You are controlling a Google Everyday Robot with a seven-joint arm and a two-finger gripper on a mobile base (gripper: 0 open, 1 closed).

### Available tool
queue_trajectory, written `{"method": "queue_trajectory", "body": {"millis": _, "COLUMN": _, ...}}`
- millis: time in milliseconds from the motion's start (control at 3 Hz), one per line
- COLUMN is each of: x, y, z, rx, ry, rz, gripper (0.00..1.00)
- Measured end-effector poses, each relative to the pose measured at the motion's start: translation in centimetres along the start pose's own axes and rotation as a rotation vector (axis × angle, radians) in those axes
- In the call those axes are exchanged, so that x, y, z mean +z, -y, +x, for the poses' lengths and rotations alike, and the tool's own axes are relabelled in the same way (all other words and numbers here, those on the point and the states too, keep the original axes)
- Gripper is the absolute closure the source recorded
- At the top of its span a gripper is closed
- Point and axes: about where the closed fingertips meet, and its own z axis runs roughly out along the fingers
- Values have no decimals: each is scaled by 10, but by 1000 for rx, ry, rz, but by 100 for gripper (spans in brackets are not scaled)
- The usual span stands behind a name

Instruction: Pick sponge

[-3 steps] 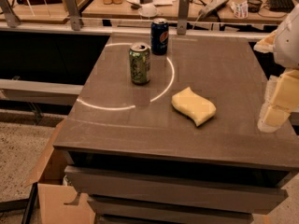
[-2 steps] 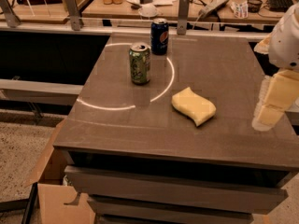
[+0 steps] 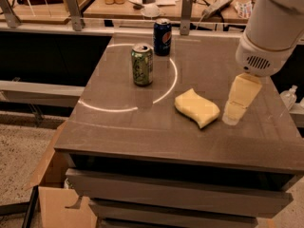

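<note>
The sponge is a pale yellow foam pad with wavy edges, lying flat on the brown table, right of centre. My gripper hangs from the white arm at the right, its blocky pale yellow fingers pointing down. It is just to the right of the sponge, a small gap away, with the tip well above the table top. It holds nothing.
A green soda can and a dark blue soda can stand upright at the back left of the table. A cluttered wooden bench lies behind. A cardboard box sits on the floor at the left. A clear bottle is at the right.
My arm and gripper have moved left over the table, from beyond its right edge to just beside the sponge. The sponge and cans have not moved.
</note>
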Motion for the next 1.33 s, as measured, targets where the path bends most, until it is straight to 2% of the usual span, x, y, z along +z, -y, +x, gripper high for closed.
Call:
{"method": "queue_trajectory", "body": {"millis": 333, "x": 27, "y": 2, "z": -6, "rx": 163, "ry": -15, "rz": -28, "gripper": 0}}
{"method": "queue_trajectory", "body": {"millis": 667, "x": 59, "y": -2, "z": -10, "rx": 332, "ry": 28, "rz": -90, "gripper": 0}}
{"method": "queue_trajectory", "body": {"millis": 1000, "x": 80, "y": -6, "z": -23, "rx": 424, "ry": 77, "rz": -134, "gripper": 0}}
{"method": "queue_trajectory", "body": {"millis": 1333, "x": 88, "y": -12, "z": -42, "rx": 443, "ry": 104, "rz": -160, "gripper": 0}}
